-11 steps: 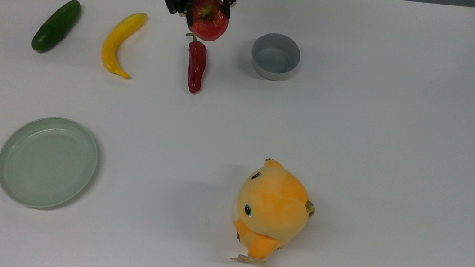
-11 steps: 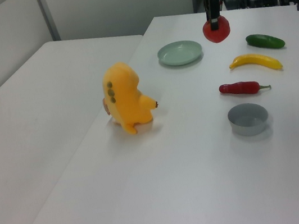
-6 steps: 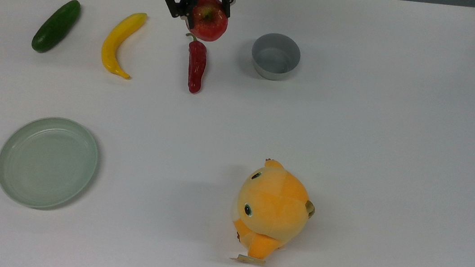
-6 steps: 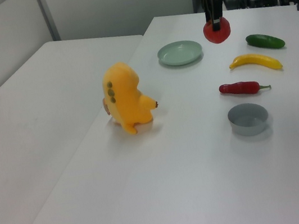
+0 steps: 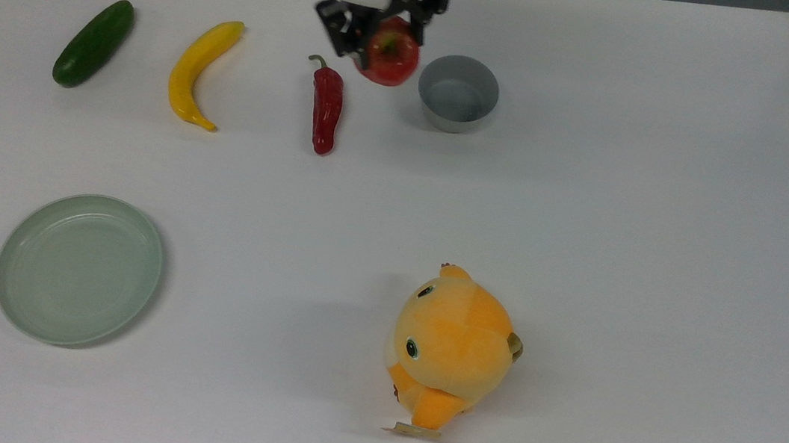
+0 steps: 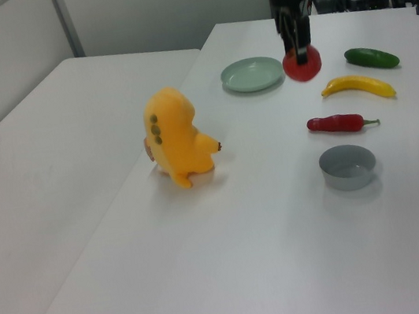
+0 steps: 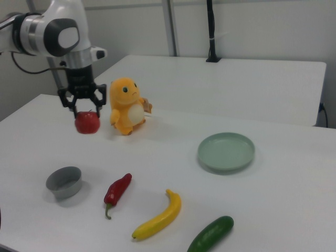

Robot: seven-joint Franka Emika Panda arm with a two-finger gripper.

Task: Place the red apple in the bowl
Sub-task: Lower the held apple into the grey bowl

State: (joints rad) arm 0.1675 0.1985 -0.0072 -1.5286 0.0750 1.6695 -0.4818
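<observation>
The glossy red apple (image 5: 389,60) (image 6: 302,66) (image 7: 87,122) hangs above the table with my gripper (image 5: 381,38) (image 6: 301,52) (image 7: 82,110) shut on it from above. In the top view the apple sits just left of the small grey bowl (image 5: 457,94), between it and the chili pepper (image 5: 325,107). The bowl (image 6: 347,166) (image 7: 64,181) stands empty on the white table. In the right view the apple is well above the bowl and further back.
A yellow banana (image 5: 198,69) and a green cucumber (image 5: 93,42) lie left of the pepper in the top view. A pale green plate (image 5: 78,268) sits near the front left and an orange plush toy (image 5: 450,349) front centre.
My gripper has carried the apple toward the top view's right, from above the pepper's stem to just beside the bowl. Nothing else has moved.
</observation>
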